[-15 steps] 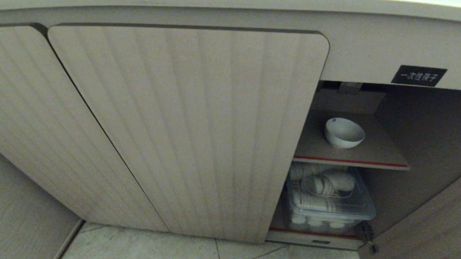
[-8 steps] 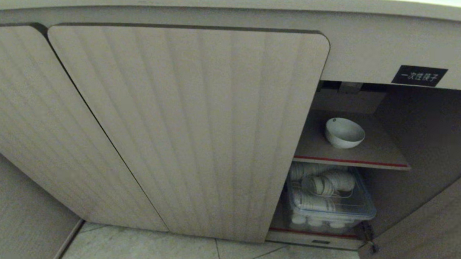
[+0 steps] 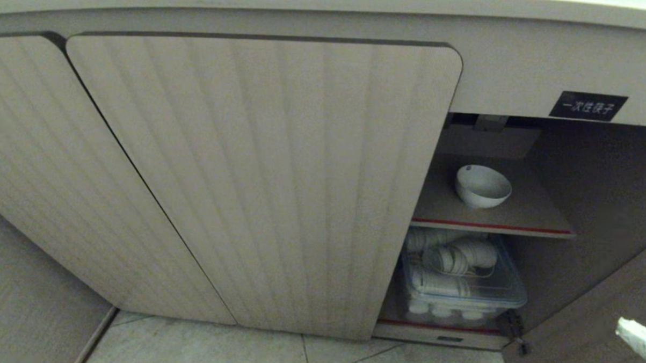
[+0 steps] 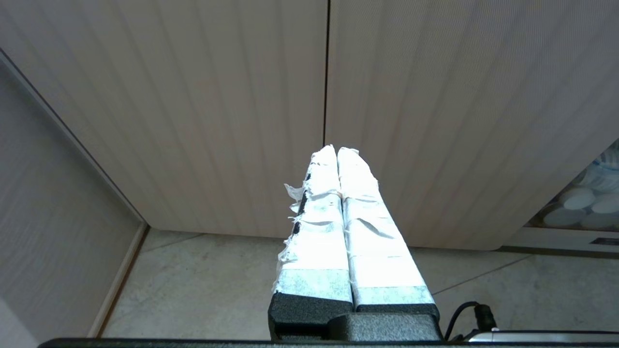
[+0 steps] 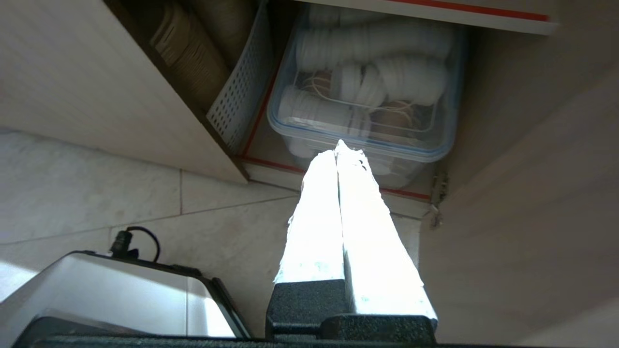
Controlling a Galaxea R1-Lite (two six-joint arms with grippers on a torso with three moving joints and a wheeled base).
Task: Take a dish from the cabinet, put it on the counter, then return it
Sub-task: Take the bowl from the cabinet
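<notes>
A white bowl (image 3: 482,185) is seen upright on the upper shelf (image 3: 515,218) of the open cabinet (image 3: 258,179), well above and beyond the right pincer (image 5: 338,147). That pincer is pressed shut and empty, pointed at a clear lidded box (image 5: 362,96) of white cups. The left pincer (image 4: 336,151) is likewise shut and empty, faced by closed doors.

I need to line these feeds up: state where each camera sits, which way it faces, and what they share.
Head view: on the robot's head, looking down at the cabinet, its open bay holding the dish; the right gripper shows at the edge.
Left wrist view: behind the shut left gripper, facing closed doors and floor.
Right wrist view: behind the shut right gripper, facing the clear lidded bin.
Shared: head and right wrist views both show that bin.
</notes>
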